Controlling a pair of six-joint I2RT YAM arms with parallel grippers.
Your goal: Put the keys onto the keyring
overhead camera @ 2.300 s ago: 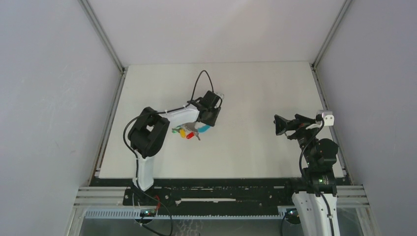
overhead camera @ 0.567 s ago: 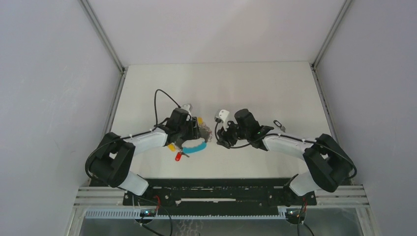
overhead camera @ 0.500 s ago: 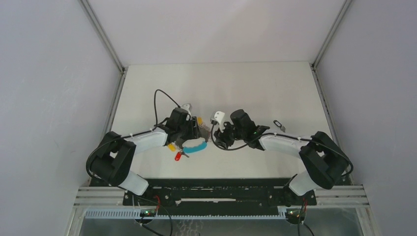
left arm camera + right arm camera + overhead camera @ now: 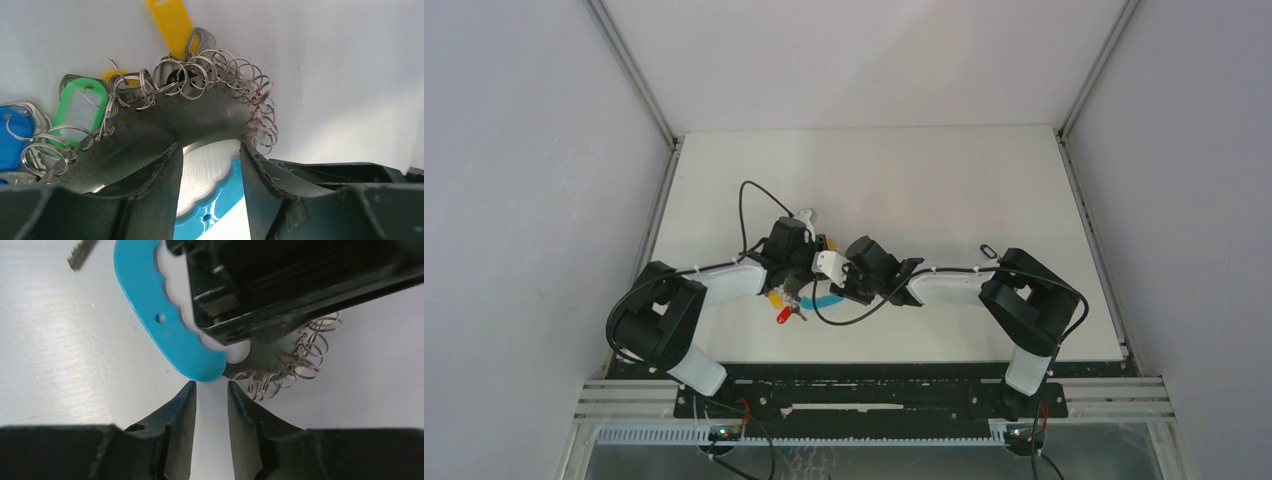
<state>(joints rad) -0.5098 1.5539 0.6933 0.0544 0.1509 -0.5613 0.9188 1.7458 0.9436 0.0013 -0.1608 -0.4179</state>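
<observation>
The keyring (image 4: 827, 300) lies left of the table's middle, a grey band (image 4: 200, 115) with a turquoise segment (image 4: 220, 205) and many small split rings (image 4: 220, 70) along its edge. Keys with yellow (image 4: 172, 25), green (image 4: 80, 102) and blue (image 4: 10, 140) tags hang from it, and a red one (image 4: 786, 316) lies beside it. My left gripper (image 4: 207, 150) is part open over the keyring, its fingers flanking the white scalloped part. My right gripper (image 4: 212, 386) is open by a narrow gap, its tips just short of the turquoise end (image 4: 200, 367), with only table between them.
A small dark object (image 4: 990, 250) lies on the table to the right, near the right arm's elbow. The left gripper's black body (image 4: 280, 285) sits over the keyring right in front of my right fingers. Grey walls enclose the table on three sides.
The right arm has swung in from the right until its gripper meets the keyring, and its jaws have narrowed. The left gripper has moved a little toward the front left, turning and opening somewhat.
</observation>
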